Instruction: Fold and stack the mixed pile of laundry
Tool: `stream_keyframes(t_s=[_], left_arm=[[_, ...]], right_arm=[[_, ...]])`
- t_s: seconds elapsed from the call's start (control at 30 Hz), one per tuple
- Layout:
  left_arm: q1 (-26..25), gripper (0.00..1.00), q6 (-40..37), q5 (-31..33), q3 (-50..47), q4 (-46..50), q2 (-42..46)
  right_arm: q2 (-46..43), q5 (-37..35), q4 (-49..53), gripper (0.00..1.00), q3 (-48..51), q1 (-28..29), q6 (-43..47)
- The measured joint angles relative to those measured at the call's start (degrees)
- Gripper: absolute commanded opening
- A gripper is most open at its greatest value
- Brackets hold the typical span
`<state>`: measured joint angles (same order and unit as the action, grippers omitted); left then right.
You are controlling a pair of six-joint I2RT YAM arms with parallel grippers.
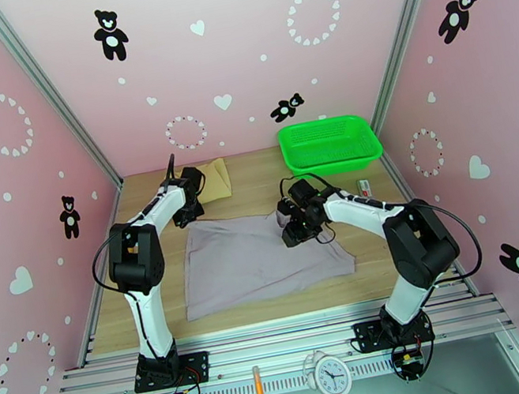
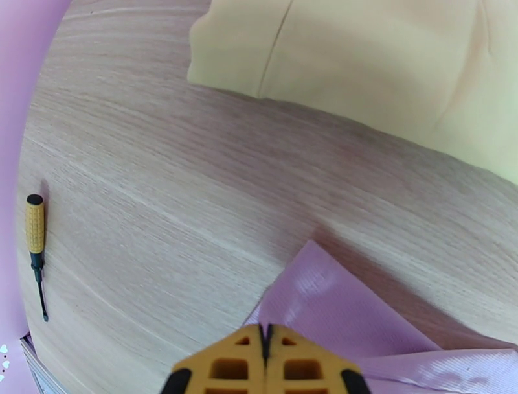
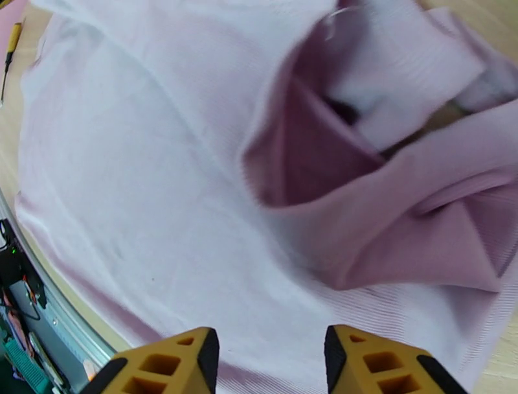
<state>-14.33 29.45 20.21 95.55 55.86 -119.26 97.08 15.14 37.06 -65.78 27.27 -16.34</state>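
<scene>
Lilac-grey garment (image 1: 255,263), the larger piece of the laundry, lies spread nearly flat across the middle of the wood-grain desk (image 1: 255,174), its far right part bunched into loose folds that show a darker mauve inside; tan-beige cloth (image 1: 216,179) sits folded at the far left of the desk, just beyond the garment's corner; left pincer (image 2: 265,337) is clamped tight on the garment's far left corner, which lifts a little off the wood; right pincer (image 3: 272,353) hovers over the bunched part, yellow fingers parted with nothing between them; green mesh basket (image 1: 333,157) stands at the far right corner; yellow-handled screwdriver (image 2: 35,223) lies by the left wall; pink walls (image 1: 233,46) carry black teddy bears and white hearts; white alarm clock (image 1: 329,376) rests on the metal ledge in front.
</scene>
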Motion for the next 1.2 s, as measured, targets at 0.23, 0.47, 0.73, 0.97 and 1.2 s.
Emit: stream_keyframes(t_s=[0.23,0.47,0.73,0.97,1.2], left_arm=[[0.00,0.00,0.15,-0.02,-0.15,-0.28,0.02],[0.00,0.00,0.17,-0.04,-0.17,-1.05,0.02],[0.00,0.00,0.17,-0.04,-0.59,-1.05,0.24],[0.00,0.00,0.17,-0.04,-0.59,-1.07,0.24],[0.00,0.00,0.15,-0.02,-0.59,-1.07,0.24]], right_arm=[[-0.48,-6.80,2.03,0.39,-10.05,-2.45,-4.74],[8.55,-9.97,1.84,0.39,-15.23,-3.98,-7.21],[15.96,-14.99,1.86,0.37,-16.46,-4.96,-8.35],[17.09,-17.92,1.49,0.36,-19.56,-6.47,-8.13],[19.15,-17.75,0.72,0.34,-20.63,-6.88,-8.13]])
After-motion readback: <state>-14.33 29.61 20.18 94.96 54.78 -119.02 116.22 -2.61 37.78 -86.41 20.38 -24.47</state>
